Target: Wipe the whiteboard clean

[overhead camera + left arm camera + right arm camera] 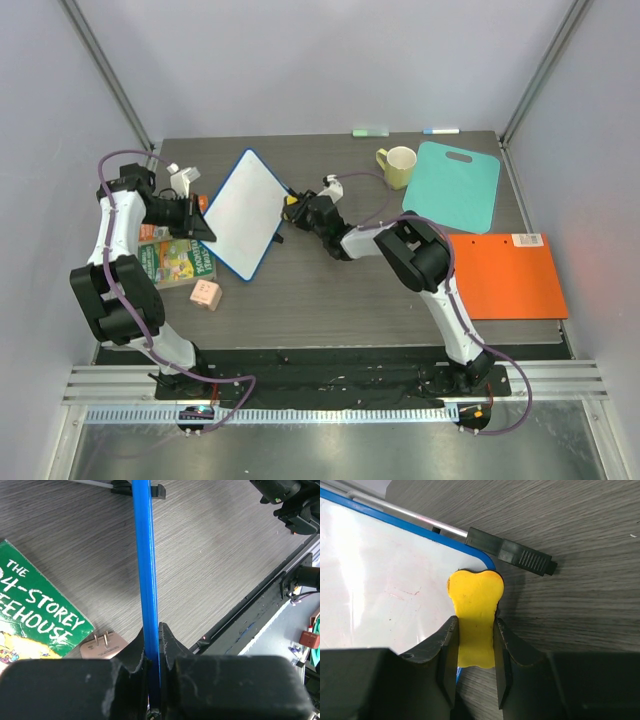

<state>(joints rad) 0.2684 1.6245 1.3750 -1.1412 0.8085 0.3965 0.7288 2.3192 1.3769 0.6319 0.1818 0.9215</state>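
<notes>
Two clamped: L gripper point(152, 630) on whiteboard point(245, 212) rim, R gripper point(475, 621) on eraser point(474, 592), book point(35, 615) beside.

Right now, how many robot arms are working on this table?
2. The left arm stands left of the whiteboard, its left gripper shut on the blue rim. The right arm reaches in from the right, its right gripper holding a yellow eraser at the board's corner.

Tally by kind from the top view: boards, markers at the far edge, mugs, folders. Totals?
Boards: 2, whiteboard and teal cutting board
Markers: 2, green marker and blue-tipped marker
Mugs: 1, mug
Folders: 1, orange folder
Total: 6
</notes>
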